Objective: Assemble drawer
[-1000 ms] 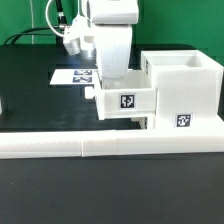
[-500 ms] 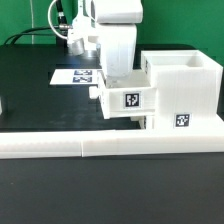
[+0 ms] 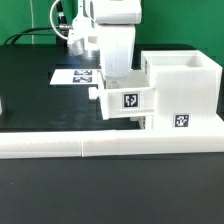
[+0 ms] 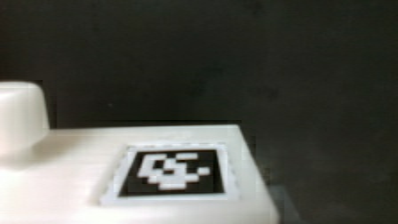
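The tall white housing (image 3: pixel 186 82) stands at the exterior view's right, with a tag on its lower front. A white tray (image 3: pixel 128 102) with a square tag sticks out of the housing's side, clear of the table, with a small knob (image 3: pixel 97 92) on its outer end. My gripper (image 3: pixel 119 82) comes straight down onto the tray's top edge and grips it; the fingertips are hidden by the tray wall. The wrist view shows the tray's tagged face (image 4: pixel 173 170) and its knob (image 4: pixel 18 115) close up, with no fingers in sight.
The long low white border wall (image 3: pixel 110 146) runs across the front. The marker board (image 3: pixel 72 75) lies flat on the black table behind the arm. Cables hang at the back left.
The tray and gripper have shifted slightly toward the housing compared with one second ago. Almost nothing has moved in the last half second.
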Controlling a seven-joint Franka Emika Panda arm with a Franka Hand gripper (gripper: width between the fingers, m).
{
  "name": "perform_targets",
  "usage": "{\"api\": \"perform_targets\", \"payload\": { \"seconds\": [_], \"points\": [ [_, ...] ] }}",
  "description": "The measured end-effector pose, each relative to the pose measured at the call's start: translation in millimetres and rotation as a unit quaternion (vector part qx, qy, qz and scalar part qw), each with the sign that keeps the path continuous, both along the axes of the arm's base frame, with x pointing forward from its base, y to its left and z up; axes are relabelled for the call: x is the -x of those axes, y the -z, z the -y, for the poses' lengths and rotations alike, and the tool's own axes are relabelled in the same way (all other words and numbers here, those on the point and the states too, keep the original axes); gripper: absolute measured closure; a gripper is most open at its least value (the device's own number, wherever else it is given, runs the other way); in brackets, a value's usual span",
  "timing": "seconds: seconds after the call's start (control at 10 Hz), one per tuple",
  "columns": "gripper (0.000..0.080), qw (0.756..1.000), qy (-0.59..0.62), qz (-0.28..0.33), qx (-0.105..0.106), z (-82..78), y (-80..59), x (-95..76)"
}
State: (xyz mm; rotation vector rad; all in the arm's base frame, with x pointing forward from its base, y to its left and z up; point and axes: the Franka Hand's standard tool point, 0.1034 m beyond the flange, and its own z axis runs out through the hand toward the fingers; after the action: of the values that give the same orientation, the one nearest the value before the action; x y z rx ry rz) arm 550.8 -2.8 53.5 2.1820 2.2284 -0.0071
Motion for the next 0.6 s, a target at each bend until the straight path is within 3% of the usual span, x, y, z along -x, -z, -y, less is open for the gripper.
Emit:
{"api": "perform_targets", "payload": {
  "seconds": [0.6],
  "points": [
    [0.0757, 0.999, 0.037, -0.001, -0.001, -9.1, 0.7, 1.2]
  ]
}}
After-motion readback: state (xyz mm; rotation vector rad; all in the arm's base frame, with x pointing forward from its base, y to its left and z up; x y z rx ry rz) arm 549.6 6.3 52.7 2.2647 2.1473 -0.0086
